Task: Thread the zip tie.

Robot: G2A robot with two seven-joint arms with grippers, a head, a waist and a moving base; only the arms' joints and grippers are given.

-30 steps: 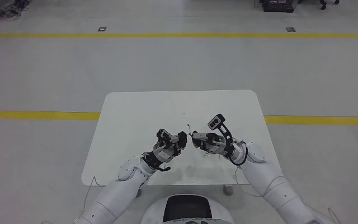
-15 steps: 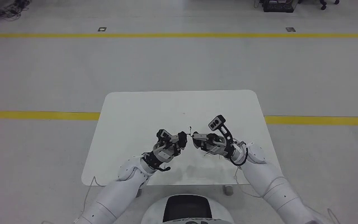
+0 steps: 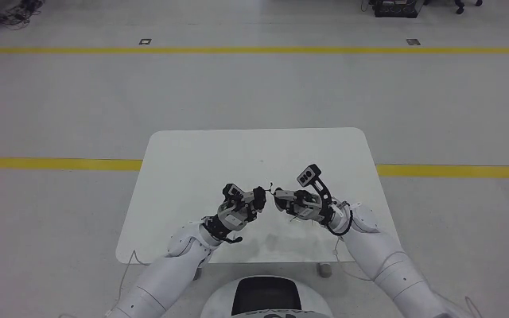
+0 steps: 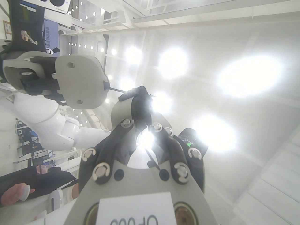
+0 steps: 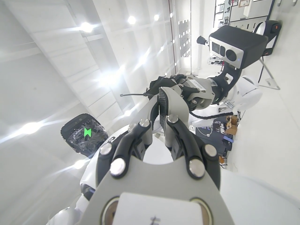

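Zip tie (image 5: 132, 94) is pinched in the closed right claw (image 5: 160, 93), with another part clamped in the closed left claw (image 4: 138, 95). Both claws are held tip to tip above the desk (image 3: 199, 159); the tie's long axis runs from claw to claw.

The zip tie (image 5: 133, 94) at the fingertips was black. The left gripper (image 4: 140, 92) and right gripper (image 5: 161, 91) were pale grey with black linkages (image 5: 181, 133). The right pad (image 5: 162, 103) bore fine dark ribbing. The table (image 3: 199, 159) beneath was white.
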